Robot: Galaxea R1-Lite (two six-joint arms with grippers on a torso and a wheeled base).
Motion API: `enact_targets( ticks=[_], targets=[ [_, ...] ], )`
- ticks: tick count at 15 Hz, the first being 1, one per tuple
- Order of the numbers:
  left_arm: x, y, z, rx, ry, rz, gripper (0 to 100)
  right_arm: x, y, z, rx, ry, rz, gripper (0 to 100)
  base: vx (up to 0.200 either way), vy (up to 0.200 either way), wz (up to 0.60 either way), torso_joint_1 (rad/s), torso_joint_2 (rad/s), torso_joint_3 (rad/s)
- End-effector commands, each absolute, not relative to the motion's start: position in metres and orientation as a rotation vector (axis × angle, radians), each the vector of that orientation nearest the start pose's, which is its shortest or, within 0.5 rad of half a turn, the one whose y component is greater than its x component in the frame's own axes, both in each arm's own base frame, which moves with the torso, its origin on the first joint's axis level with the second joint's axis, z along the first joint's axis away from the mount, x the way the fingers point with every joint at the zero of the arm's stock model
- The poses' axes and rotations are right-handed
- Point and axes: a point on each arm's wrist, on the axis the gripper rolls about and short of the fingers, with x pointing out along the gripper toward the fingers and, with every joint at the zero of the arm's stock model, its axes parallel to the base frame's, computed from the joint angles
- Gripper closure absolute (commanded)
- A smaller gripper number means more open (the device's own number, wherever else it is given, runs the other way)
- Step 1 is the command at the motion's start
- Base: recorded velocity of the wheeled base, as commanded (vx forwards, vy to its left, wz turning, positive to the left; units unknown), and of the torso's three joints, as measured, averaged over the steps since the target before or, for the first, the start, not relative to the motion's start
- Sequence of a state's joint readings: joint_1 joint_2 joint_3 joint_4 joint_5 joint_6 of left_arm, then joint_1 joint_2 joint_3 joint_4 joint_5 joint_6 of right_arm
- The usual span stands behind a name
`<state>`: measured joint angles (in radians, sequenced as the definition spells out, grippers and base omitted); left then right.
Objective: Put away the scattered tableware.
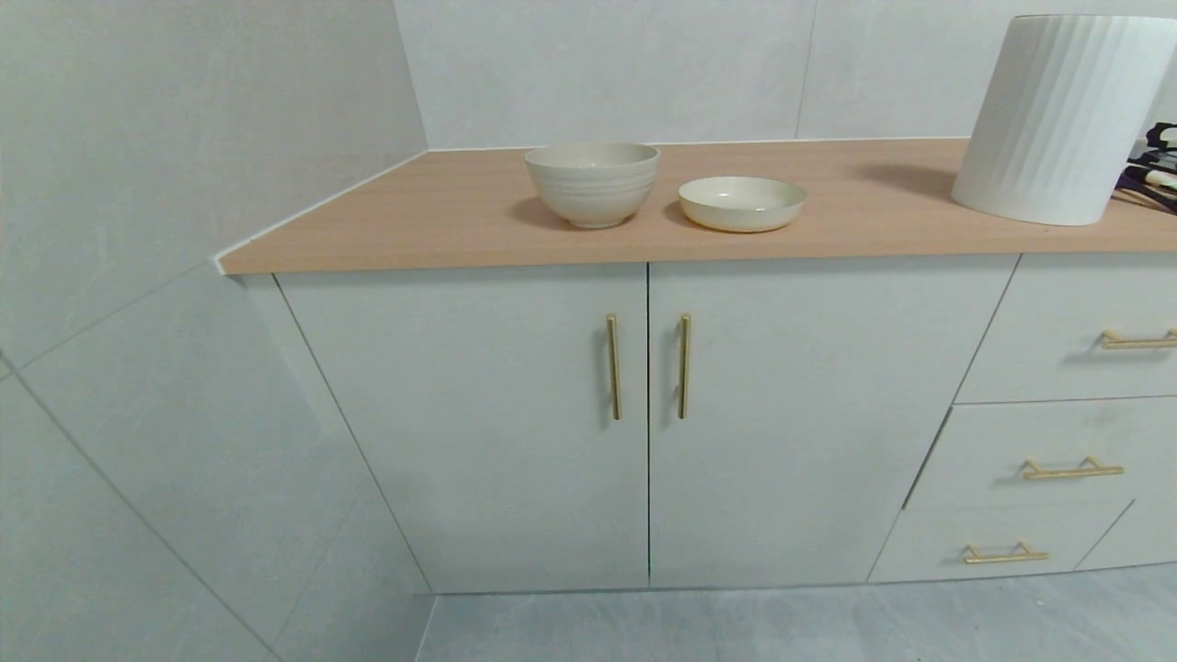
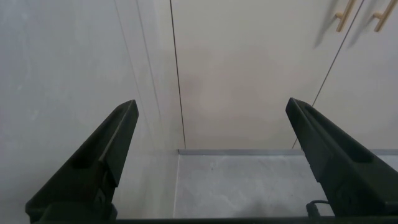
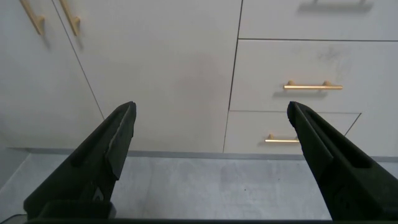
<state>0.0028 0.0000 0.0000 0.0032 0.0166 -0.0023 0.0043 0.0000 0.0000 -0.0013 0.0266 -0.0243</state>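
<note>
A cream ribbed bowl (image 1: 593, 182) stands on the wooden countertop (image 1: 441, 216), and a shallow cream dish (image 1: 741, 202) sits just to its right, apart from it. Below them the cabinet's two white doors (image 1: 478, 423) are closed, with gold handles (image 1: 613, 366) at the middle seam. My left gripper (image 2: 211, 109) is held open in front of the left door, well above the floor. My right gripper (image 3: 211, 112) is open too, before the right door and the drawers, with nothing between its fingers.
A tall white ribbed container (image 1: 1057, 115) stands at the counter's right, with dark utensils (image 1: 1154, 170) behind it. Three drawers (image 1: 1067, 469) with gold pulls sit right of the doors. A tiled wall (image 1: 165, 322) closes off the left side. Grey floor (image 1: 782, 625) lies below.
</note>
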Motion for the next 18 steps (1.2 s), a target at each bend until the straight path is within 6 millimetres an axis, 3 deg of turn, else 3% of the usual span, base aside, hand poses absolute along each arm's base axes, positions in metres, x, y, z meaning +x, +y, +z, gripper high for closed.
enact_targets(
  ticks=[1, 9, 12, 14, 17, 18],
  targets=[
    [-0.023, 0.000, 0.075, -0.003, 0.003, 0.020, 0, -0.023, 0.001, 0.076, -0.025, -0.002, 0.032, 0, 0.000, 0.000, 0.00, 0.000, 0.00, 0.000],
    [-0.023, 0.000, 0.075, -0.003, 0.003, 0.020, 0, -0.023, 0.001, 0.076, -0.032, -0.005, 0.040, 0, 0.000, 0.000, 0.00, 0.000, 0.00, 0.000],
    [-0.023, 0.000, 0.075, -0.002, 0.003, 0.020, 0, -0.030, 0.003, 0.116, -0.004, -0.083, 0.153, 0, 0.000, 0.000, 0.00, 0.000, 0.00, 0.000],
    [-0.023, 0.000, 0.075, -0.002, 0.003, 0.021, 0, -0.019, 0.004, 0.129, 0.002, 0.006, 0.227, 0, 0.000, 0.000, 0.00, 0.000, 0.00, 0.000],
    [-0.023, 0.000, 0.075, 0.002, 0.003, 0.020, 0, 0.018, 0.008, 0.162, 0.026, 0.180, 0.391, 0, 0.000, 0.000, 0.00, 0.000, 0.00, 0.000],
    [-0.023, 0.000, 0.075, 0.002, 0.003, 0.020, 0, 0.018, 0.008, 0.162, 0.026, 0.180, 0.391, 0, 0.000, 0.000, 0.00, 0.000, 0.00, 0.000]
  ],
)
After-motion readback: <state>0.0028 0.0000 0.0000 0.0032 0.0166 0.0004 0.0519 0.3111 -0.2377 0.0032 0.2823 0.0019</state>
